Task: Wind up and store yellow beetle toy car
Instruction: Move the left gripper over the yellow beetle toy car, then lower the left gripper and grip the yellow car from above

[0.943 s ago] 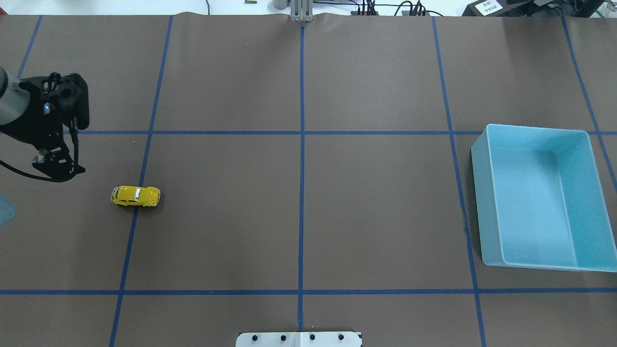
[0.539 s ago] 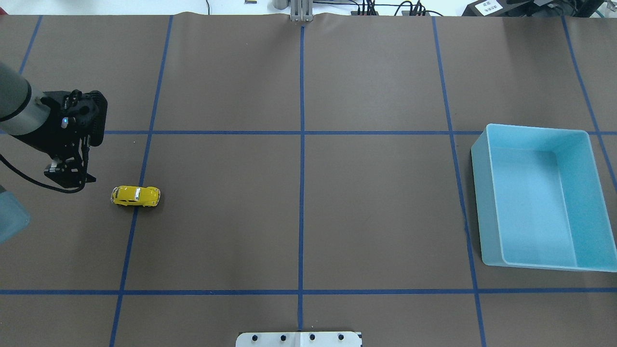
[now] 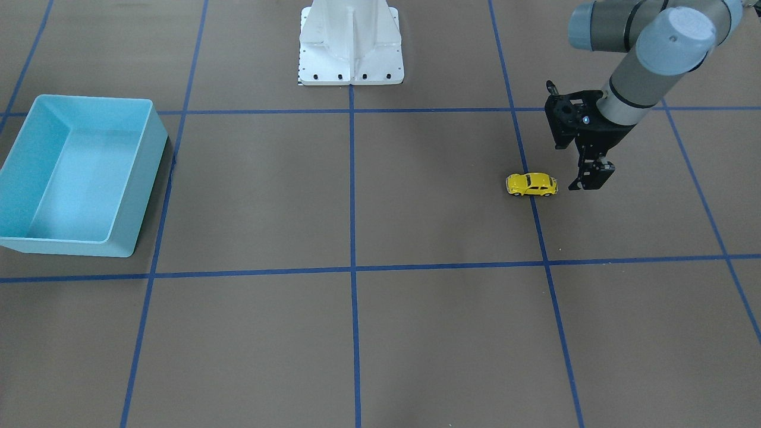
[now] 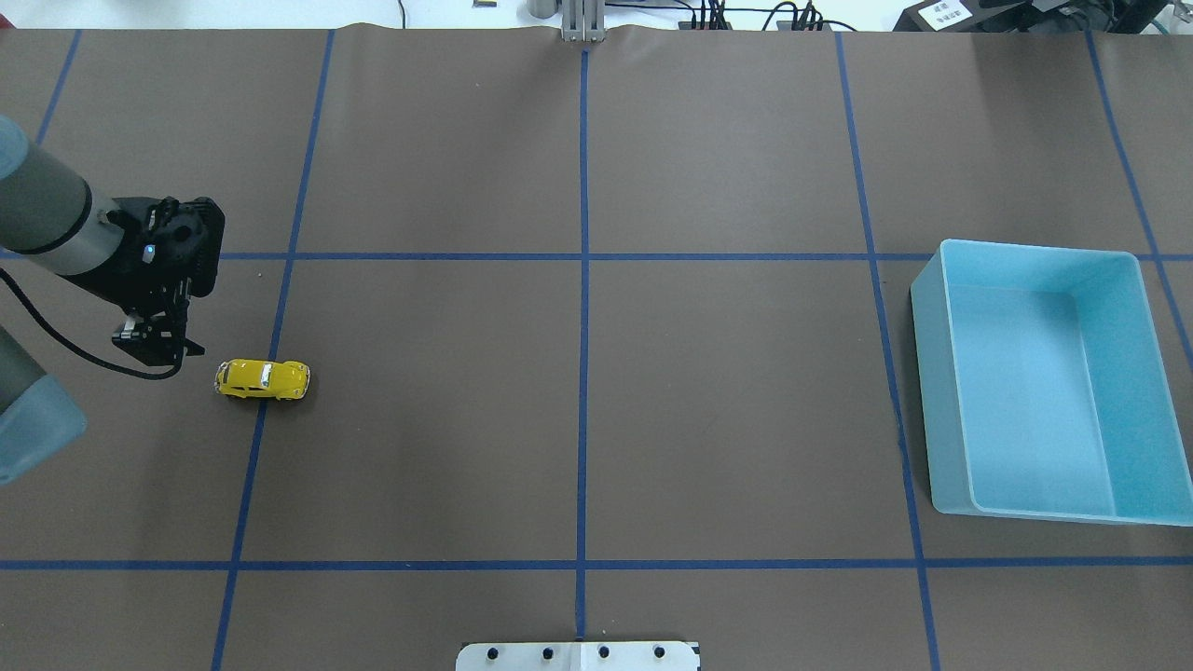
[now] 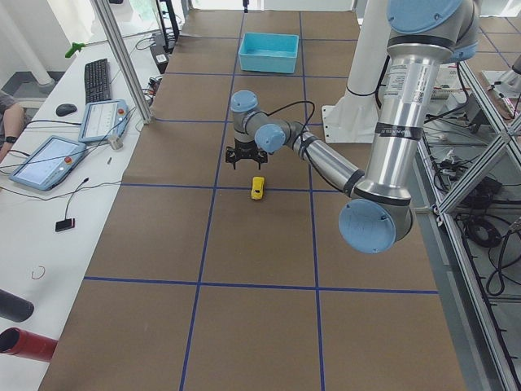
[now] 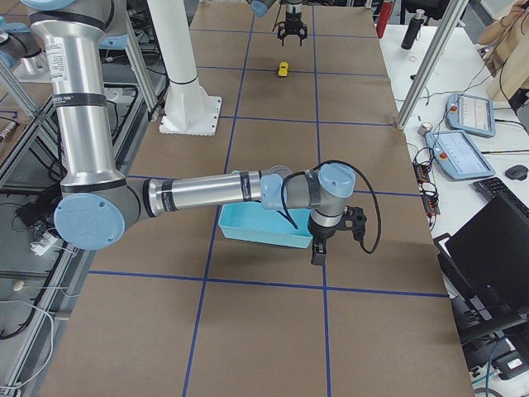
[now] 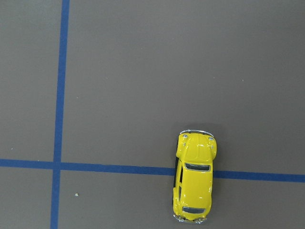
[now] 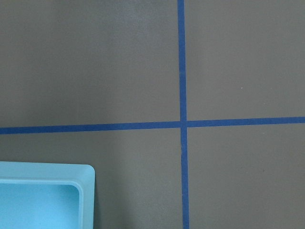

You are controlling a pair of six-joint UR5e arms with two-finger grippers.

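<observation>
The yellow beetle toy car (image 4: 262, 379) stands on its wheels on the brown table, across a blue tape line; it also shows in the front view (image 3: 531, 184) and the left wrist view (image 7: 194, 176). My left gripper (image 4: 157, 347) hangs open and empty just left of the car, pointing down, apart from it (image 3: 590, 180). The light blue bin (image 4: 937, 391) stands empty at the far right. My right gripper (image 6: 317, 255) shows only in the exterior right view, beside the bin's corner (image 8: 88, 174); it is open.
Blue tape lines (image 4: 583, 280) divide the brown table into squares. The white robot base plate (image 3: 351, 47) sits at the table's near middle edge. An operators' desk with tablets (image 5: 49, 159) runs along the far side.
My left gripper has moved right and down toward the car and still hangs well above the table. The car and the bin have not moved.
</observation>
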